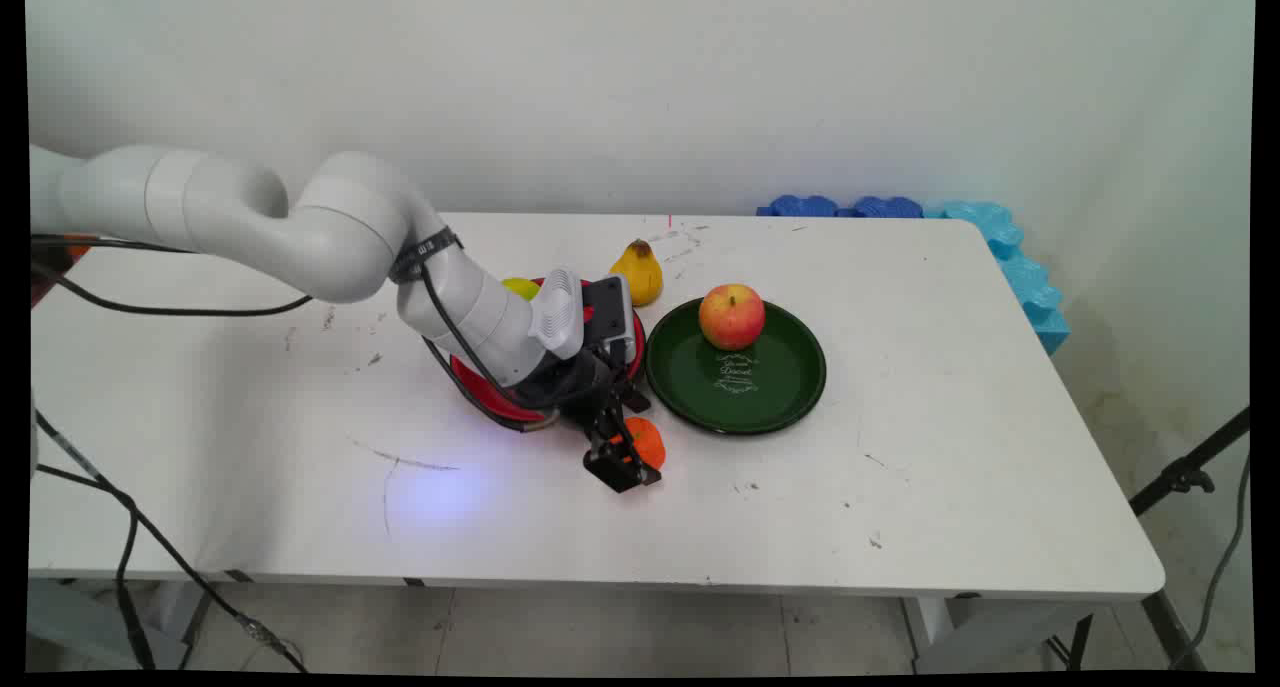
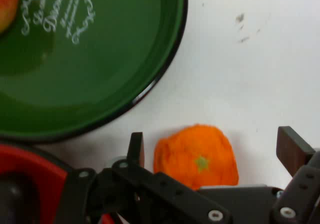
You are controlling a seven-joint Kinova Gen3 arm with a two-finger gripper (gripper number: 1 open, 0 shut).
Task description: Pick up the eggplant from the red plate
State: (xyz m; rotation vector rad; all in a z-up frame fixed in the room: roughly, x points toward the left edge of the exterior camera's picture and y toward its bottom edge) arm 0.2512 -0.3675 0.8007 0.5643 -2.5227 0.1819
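The orange plush fruit (image 2: 196, 155) lies on the white table (image 1: 900, 487) at the near side of the group, and the end effector (image 1: 625, 459) stands low over it with its fingers spread, one finger (image 2: 136, 148) just beside the fruit's left flank and the other (image 2: 291, 149) a little apart on its right, so the fruit sits between them ungripped; that straddling pose reads as a grasp lined up but not closed. Just behind it the green plate (image 1: 780, 397) carries a single red-yellow apple (image 1: 732, 316) toward its far rim, the lettered middle left bare; the red plate (image 1: 480, 387) sits touching or nearly touching the green plate's left edge, mostly hidden by the arm, with a yellow-green fruit (image 1: 520, 287) showing at its far side; whether that fruit rests inside I cannot tell. A yellow pear (image 1: 638, 271) stands upright on the table behind. Count: two plates, four fruits.
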